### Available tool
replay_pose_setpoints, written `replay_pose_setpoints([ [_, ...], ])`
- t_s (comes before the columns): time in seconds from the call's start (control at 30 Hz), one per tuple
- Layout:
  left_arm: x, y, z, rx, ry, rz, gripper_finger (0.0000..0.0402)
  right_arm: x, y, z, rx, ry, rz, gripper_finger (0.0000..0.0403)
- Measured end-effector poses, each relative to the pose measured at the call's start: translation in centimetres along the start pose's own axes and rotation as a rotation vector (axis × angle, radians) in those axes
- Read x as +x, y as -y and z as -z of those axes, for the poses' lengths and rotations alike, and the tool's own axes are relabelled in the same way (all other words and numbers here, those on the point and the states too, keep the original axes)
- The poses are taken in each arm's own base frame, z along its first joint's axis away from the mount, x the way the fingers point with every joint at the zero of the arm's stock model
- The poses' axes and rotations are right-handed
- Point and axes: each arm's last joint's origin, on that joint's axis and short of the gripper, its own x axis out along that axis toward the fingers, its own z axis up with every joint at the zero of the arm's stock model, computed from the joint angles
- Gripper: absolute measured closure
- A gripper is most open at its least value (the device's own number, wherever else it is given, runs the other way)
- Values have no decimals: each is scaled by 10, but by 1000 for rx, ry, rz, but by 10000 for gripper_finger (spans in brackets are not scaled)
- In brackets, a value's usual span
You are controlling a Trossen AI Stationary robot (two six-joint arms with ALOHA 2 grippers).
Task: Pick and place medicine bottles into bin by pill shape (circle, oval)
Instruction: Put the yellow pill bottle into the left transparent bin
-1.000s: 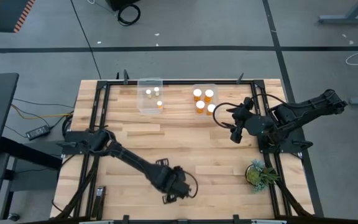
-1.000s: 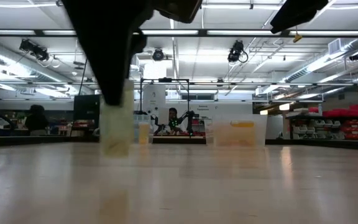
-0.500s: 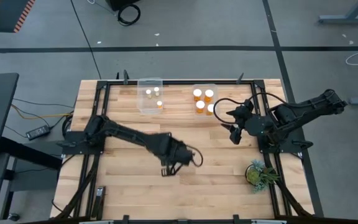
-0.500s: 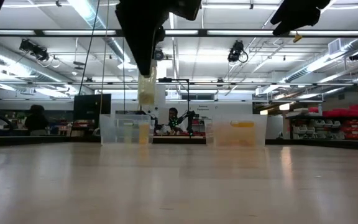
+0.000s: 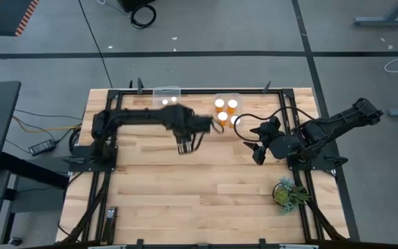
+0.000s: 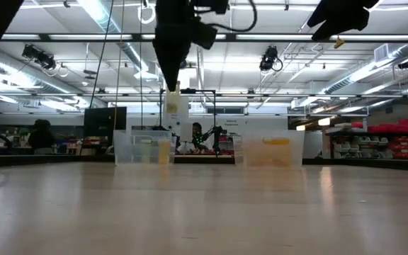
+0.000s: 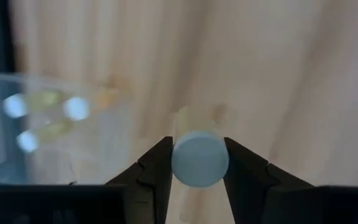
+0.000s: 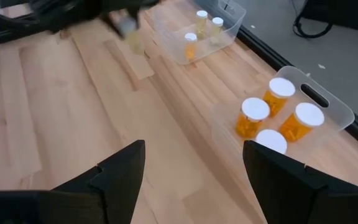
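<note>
Beside the left bin (image 5: pixel 166 97) now (up from the table's front), left pincer (image 5: pixel 184 147) grips a bottle (image 7: pixel 199 155).

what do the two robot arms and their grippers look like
Both arms are dark, nearly black, built of jointed segments. The left arm and right arm each rise from a black base frame at the table's side. A black cable loops beside the right gripper. The left gripper's fingers are matte black wedges tapering toward flat inner faces.
</note>
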Motion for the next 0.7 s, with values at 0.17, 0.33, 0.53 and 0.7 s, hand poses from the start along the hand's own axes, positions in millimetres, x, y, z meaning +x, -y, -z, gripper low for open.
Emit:
replay_pose_setpoints([
  [0.17,12,-51,0,-77,-37,-26,270,3,-2,0,17,4,20,125],
  [0.33,23,-95,6,-165,-67,-37,268,3,-2,0,37,12,31,125],
  [0.53,33,-141,19,-285,-111,-47,273,3,-2,0,65,28,49,125],
  [0.7,38,-166,27,-383,-124,-48,264,3,-2,0,74,29,49,125],
])
